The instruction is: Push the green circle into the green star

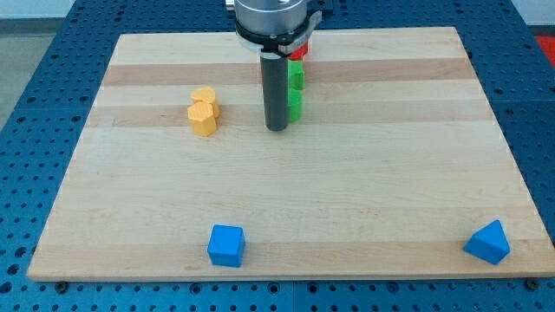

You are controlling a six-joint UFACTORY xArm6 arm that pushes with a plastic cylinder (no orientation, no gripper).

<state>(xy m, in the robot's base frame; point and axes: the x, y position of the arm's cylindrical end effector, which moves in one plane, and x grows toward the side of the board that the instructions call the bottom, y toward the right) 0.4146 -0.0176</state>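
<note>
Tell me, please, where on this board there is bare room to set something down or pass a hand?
The wide middle band is bare, bordered above by the yellow blocks and my tip, below by the blue cube and the blue block at the view's bottom right. It is crowded at the view's top centre, where green blocks and a red block cluster beside my rod.
</note>
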